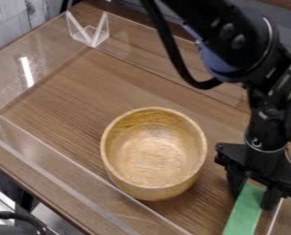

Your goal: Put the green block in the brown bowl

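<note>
The green block (250,217) is a flat, plain bright-green bar, thin and long, no markings that I can make out, and only part of it shows because the bottom end runs off the picture and the top end sits under the robot's hand. It lies flat down at the near right corner of the worktop (98,83), with its long axis running roughly from the near edge back toward the far side, leaning a bit to the right as it goes away from me. The black pincer (263,190) points straight down right over the upper end of the bar, and its fingers look pressed together on the green block, one dark finger on each side of it, though the contact itself is hard to see in the shadow. Just to the left of it is the brown bowl (154,152), round light wood with thick walls and visible grain, standing upright and open near the middle of the near edge; its right rim is very close to the pincer, and I can't tell if they touch. The worktop is dark wood-grain with a clear plastic wall (38,55) running along the left side and near edge, and a small clear plastic stand (89,29) sits up at the far left corner, well apart from everything else.
</note>
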